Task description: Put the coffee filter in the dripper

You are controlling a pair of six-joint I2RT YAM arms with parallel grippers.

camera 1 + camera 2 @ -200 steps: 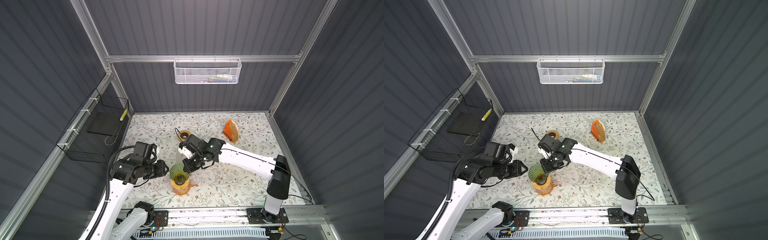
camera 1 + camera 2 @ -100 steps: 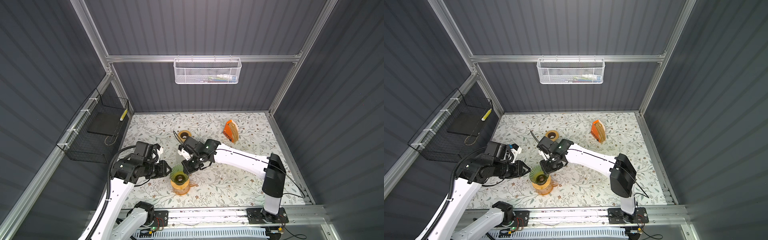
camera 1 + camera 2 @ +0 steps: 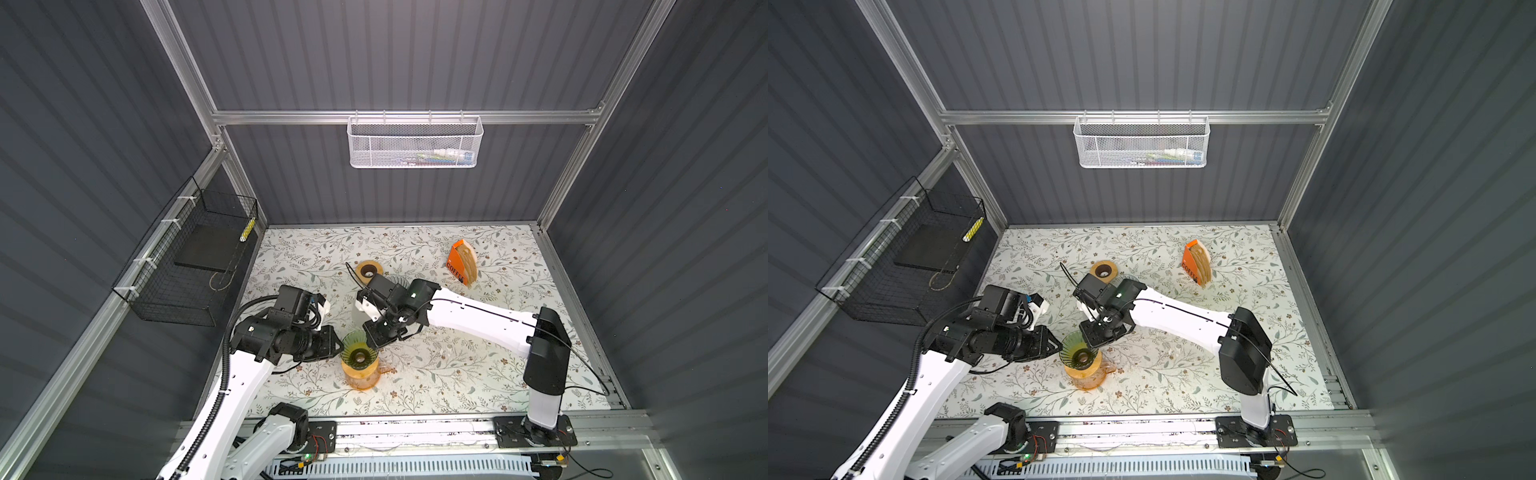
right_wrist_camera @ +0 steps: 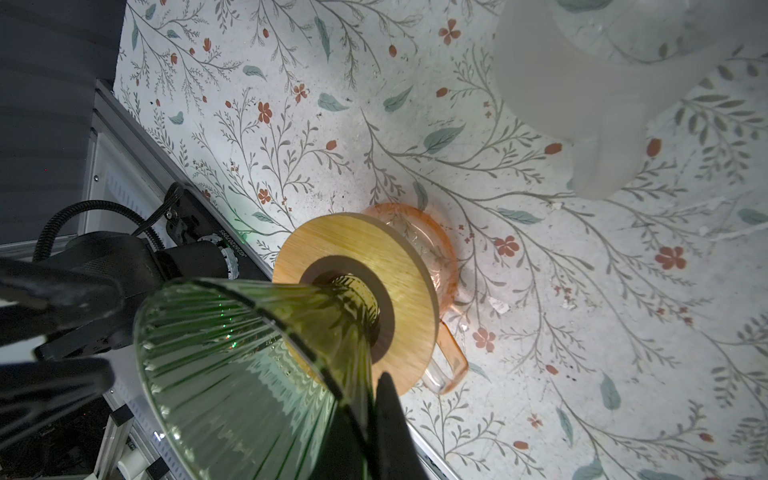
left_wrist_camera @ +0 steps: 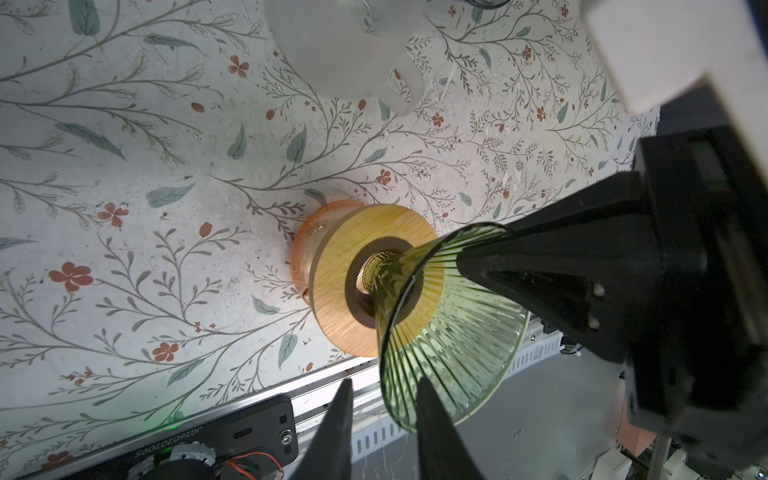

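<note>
Left gripper at the dripper's 9 o'clock. Its fingers stood apart astride the green rim; contact with the glass was possibly made but unclear. Dripper sat on wooden collar over orange mug, on the table. Right gripper at 1 o'clock, fingers pinched on the rim. Coffee filter stood in orange holder, toward 2 o'clock, well apart.

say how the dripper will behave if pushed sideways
Likely top-heavy: the dripper flares wide above a narrow neck, resting by its wooden collar on the mug, so a nudge could tip it. Looks like thin ribbed glass, probably rigid, slippery and chippable where the right gripper pinches its rim.
</note>
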